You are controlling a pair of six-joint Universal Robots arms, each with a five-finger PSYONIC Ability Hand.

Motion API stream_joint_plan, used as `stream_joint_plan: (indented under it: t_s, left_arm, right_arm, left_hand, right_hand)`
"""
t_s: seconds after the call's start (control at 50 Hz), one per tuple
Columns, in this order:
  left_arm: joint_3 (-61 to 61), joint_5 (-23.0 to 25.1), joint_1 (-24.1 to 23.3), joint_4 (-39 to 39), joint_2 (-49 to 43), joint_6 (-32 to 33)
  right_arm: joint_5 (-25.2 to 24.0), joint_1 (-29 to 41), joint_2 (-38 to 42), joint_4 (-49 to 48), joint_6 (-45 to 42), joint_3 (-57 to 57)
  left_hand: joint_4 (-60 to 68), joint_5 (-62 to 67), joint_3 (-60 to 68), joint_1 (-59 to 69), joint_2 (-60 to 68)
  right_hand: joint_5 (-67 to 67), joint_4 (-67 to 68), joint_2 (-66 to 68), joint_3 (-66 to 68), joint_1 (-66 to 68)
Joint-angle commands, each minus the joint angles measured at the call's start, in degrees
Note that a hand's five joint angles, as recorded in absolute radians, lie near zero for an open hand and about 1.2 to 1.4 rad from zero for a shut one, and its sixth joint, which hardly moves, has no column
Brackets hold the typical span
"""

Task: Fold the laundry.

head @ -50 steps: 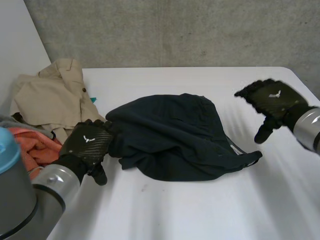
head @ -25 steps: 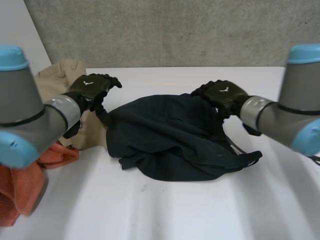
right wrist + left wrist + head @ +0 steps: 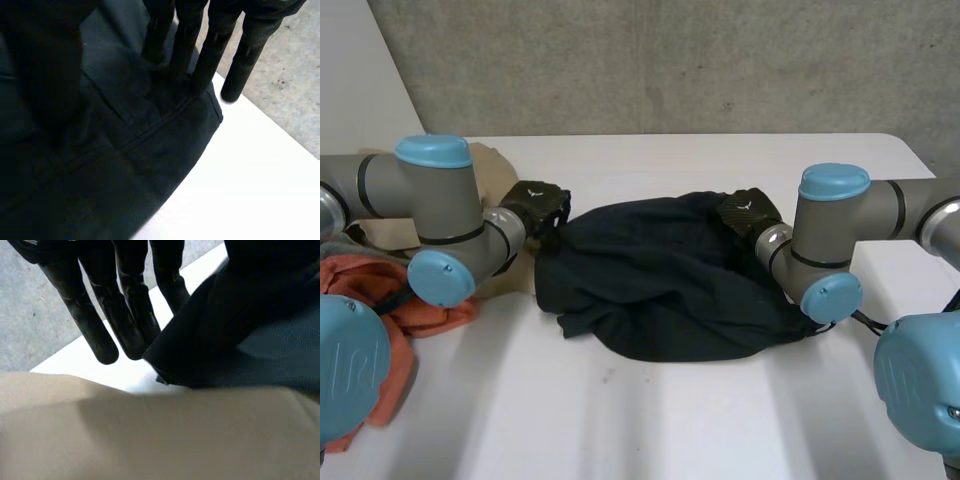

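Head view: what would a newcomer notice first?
A crumpled dark navy garment lies in the middle of the white table. The left hand is at its far left corner and the right hand on its far right edge, both closing on it. A beige garment and an orange cloth are heaped at the table's left.

Left robot hand (image 3: 533,198): fingers (image 3: 95,325) closing on the navy garment. Right robot hand (image 3: 745,210): fingers (image 3: 210,55) straight, close together. Left arm (image 3: 430,190), right arm (image 3: 840,215): elbows bent inward.

Grey arms (image 3: 420,190), light-blue caps (image 3: 433,151), black hands (image 3: 533,203)
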Motion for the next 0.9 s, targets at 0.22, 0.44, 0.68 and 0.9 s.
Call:
stream_joint_plan:
  t_s: [0.22, 0.44, 0.68, 0.9]
  left_arm:
    - [6.3, -1.0, 0.3, 22.2, 10.1, -3.0]
    - [11.1, -2.9, -0.1, 38.1, 21.9, -10.3]
    - [-11.2, -1.9, -0.7, 32.6, 30.0, -11.9]
    - [-39.2, -0.6, -5.0, 24.7, 37.1, -8.4]
  right_arm:
    - [3.3, -0.7, -7.6, -14.8, 1.7, -8.2]
    - [-1.4, -2.0, -24.5, -35.8, 13.1, -5.9]
    - [-4.2, -4.8, -26.8, -25.8, 13.1, 5.9]
    - [-12.0, -8.1, -33.6, -11.5, 4.5, 28.8]
  left_hand:
    - [17.4, 18.1, 17.7, 17.8, 17.4]
    - [17.4, 18.1, 17.7, 17.8, 17.4]
    - [17.4, 18.1, 17.7, 17.8, 17.4]
    - [17.4, 18.1, 17.7, 17.8, 17.4]
  right_hand:
    - [42.5, 38.0, 37.5, 37.9, 40.3]
    - [42.5, 38.0, 37.5, 37.9, 40.3]
    - [42.5, 38.0, 37.5, 37.9, 40.3]
    - [42.5, 38.0, 37.5, 37.9, 40.3]
